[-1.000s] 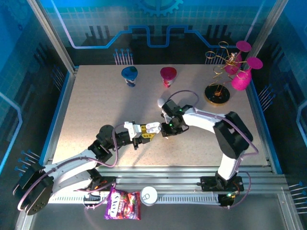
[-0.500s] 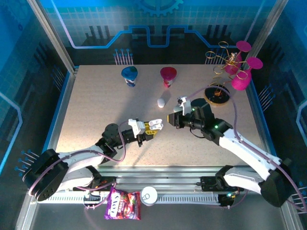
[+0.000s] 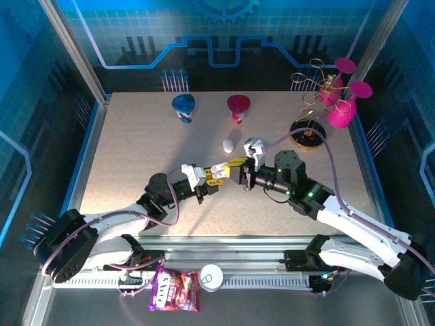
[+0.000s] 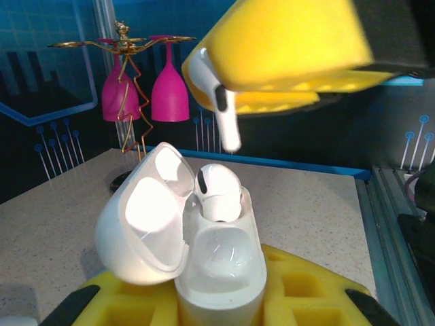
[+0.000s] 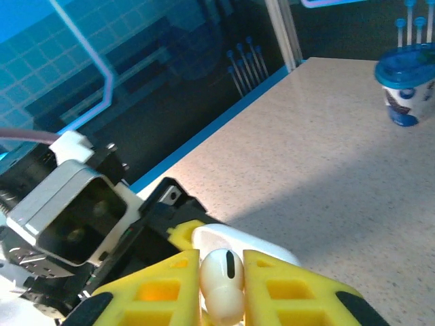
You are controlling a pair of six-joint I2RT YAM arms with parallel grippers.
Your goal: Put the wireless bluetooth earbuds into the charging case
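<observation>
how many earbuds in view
2. One earbud sits in the open case held by the left gripper; the other is pinched in the right gripper just above it. More may be hidden. White blob on table: cannot tell.

Top camera looks down from behind — wrist cameras face each other, the left one tight on the charging case (image 4: pixel 221 272).

Charging case (image 4: pixel 221 272) base in view

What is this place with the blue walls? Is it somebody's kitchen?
Not a kitchen. It looks more like a robot lab booth: blue circuit-pattern walls, a metal frame around the table, and robot arms bolted at its near edge.
</observation>
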